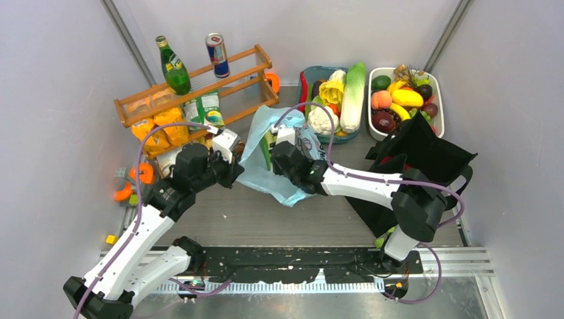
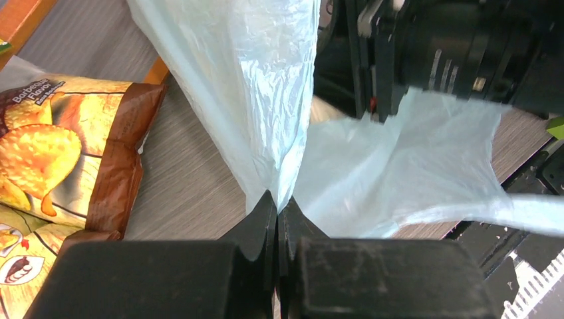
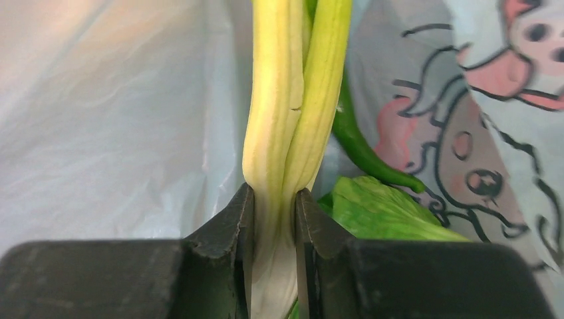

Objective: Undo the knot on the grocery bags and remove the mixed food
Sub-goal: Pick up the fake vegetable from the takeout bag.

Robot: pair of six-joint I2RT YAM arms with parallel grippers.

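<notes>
Leek (image 3: 279, 153) stem is clamped between your right fingers (image 3: 226, 232), inside the open blue bag (image 1: 256, 156) lying mid-surface (image 1: 266, 222). Your left fingers (image 2: 256, 229) pinch a fold of that bag's plastic, closed tight. Black bag (image 1: 425, 149) lies to the right, partly under your right arm.

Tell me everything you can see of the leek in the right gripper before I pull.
The leek looks like a rubbery toy stalk: two long pale yellow-green ribs pressed together, turning white at the end nearest the camera. It runs straight away from the right gripper, whose two fingers are clamped on it near the white end. It sits inside the light-blue bag, with a green cabbage leaf and a thin dark green vegetable beside it. Its far end is out of view.
</notes>
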